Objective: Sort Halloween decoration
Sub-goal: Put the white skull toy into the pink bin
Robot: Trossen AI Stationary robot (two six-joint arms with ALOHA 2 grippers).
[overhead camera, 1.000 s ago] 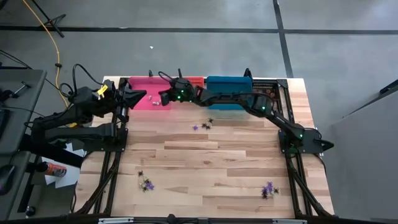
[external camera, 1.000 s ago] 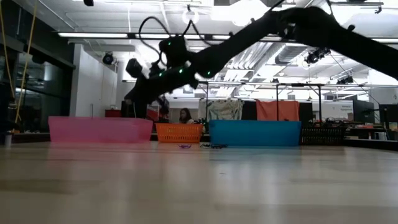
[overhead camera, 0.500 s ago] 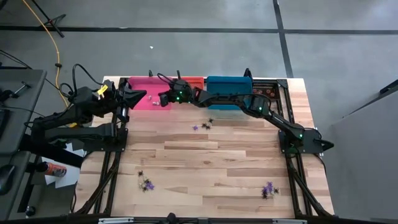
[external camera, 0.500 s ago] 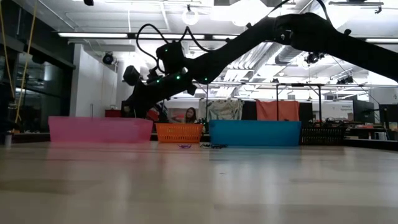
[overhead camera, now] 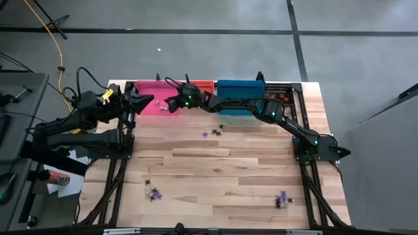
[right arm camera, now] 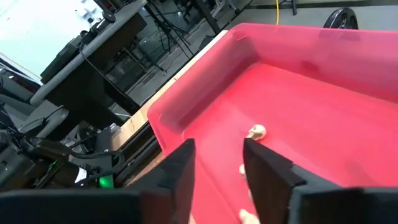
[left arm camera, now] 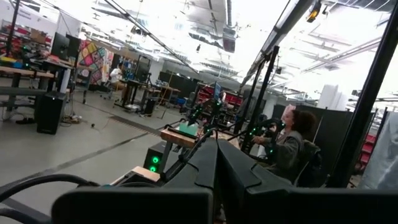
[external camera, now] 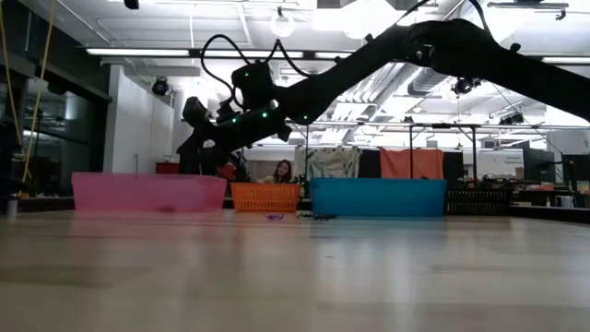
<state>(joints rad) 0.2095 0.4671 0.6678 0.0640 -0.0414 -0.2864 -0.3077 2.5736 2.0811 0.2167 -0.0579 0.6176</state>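
My right gripper (right arm camera: 217, 146) is open and holds nothing; it hovers over the pink bin (overhead camera: 151, 99) at the table's far left, and shows in the low view above the bin's wall (external camera: 189, 148). Pale whitish trinkets (right arm camera: 255, 132) lie on the bin's floor beyond the fingers. Purple and black trinkets lie on the wood in three small clusters: near the bins (overhead camera: 212, 132), near-left (overhead camera: 153, 192) and near-right (overhead camera: 282, 198). My left gripper (left arm camera: 216, 163) is shut and waits raised beside the pink bin's left end (overhead camera: 145, 100).
Along the far edge stand the pink bin, an orange bin (overhead camera: 206, 85), a blue bin (overhead camera: 240, 89) and a dark bin (overhead camera: 279, 93). My right arm stretches across in front of the orange and blue bins. A person sits in the room beyond the table (external camera: 279, 171).
My right gripper has shifted a little toward the table's left over the pink bin, its wrist dropping slightly. The trinkets on the wood lie where they were.
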